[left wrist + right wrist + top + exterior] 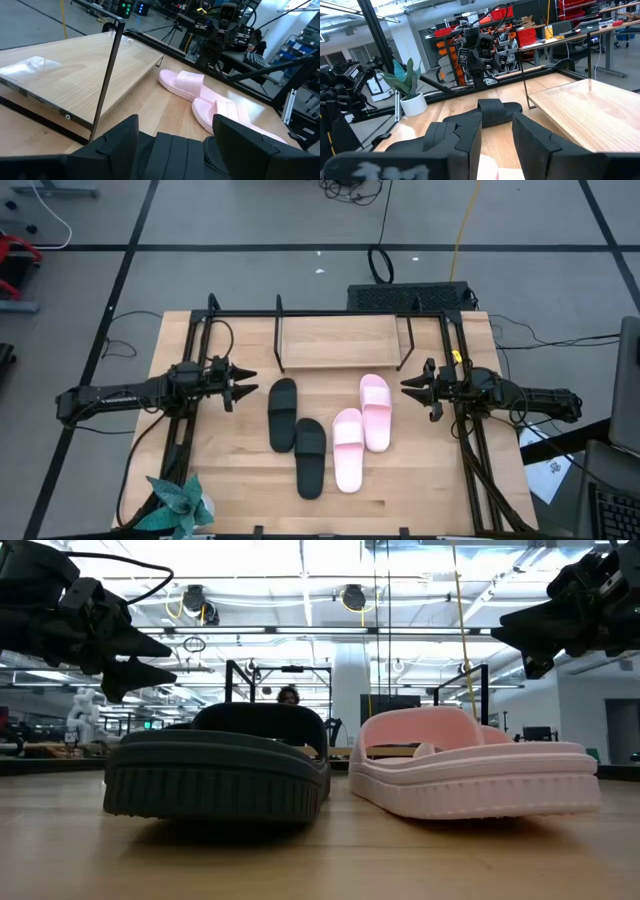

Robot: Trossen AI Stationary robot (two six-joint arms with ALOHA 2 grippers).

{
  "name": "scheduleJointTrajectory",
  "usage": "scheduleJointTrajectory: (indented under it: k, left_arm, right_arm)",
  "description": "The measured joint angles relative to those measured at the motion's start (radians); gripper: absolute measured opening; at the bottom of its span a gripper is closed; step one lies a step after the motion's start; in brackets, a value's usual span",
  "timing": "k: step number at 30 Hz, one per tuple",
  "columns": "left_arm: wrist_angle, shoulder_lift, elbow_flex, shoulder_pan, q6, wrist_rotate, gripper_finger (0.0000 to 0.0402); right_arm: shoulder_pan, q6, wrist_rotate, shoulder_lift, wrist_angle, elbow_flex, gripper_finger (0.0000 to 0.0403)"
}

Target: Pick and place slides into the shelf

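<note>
High view: light-wood tabletop point(230, 480); low light-wood shelf w/ thin black uprights point(340, 343) at far edge, bare. Matte black slide pair point(296, 435) and pale pink slide pair point(360, 430) lie mid-table, in front of shelf. Left gripper point(242, 383) hangs left of black pair, fingers parted, holding nothing; right gripper point(408, 387) right of pink pair, same.

Low view: both grippers above table.

Wrist views: each claw's fingers apart, nothing between.
</note>
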Motion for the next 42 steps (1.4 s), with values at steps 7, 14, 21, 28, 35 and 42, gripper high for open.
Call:
scheduleJointTrajectory:
  k: [7, 14, 21, 28, 35, 42]
  left_arm:
    - [0.0, 0.0, 0.0, 0.0, -0.002, 0.0, 0.0251]
    - [0.0, 0.0, 0.0, 0.0, 0.001, 0.0, 0.0251]
    - [0.0, 0.001, 0.0, 0.0, 0.0, 0.0, 0.0251]
    - [0.003, 0.001, 0.0, 0.0, -0.002, 0.0, 0.0251]
    - [0.145, 0.001, 0.0, -0.001, -0.068, 0.007, 0.0251]
    - [0.384, 0.001, 0.0, -0.001, -0.405, 0.009, 0.0251]
  right_arm:
    - [0.0, 0.0, 0.0, 0.0, 0.0, 0.0, 0.0098]
    - [0.0, 0.022, 0.086, 0.0, 0.035, 0.0, 0.0098]
    - [0.0, 0.538, 0.236, 0.003, 0.3, 0.0, 0.0098]
    - [0.005, 0.57, 0.266, 0.046, 0.656, 0.0, 0.0098]
    - [0.008, 0.459, 0.212, 0.192, 1.011, 0.041, 0.0098]
    - [0.008, 0.442, 0.075, 0.456, 1.025, 0.227, 0.0098]
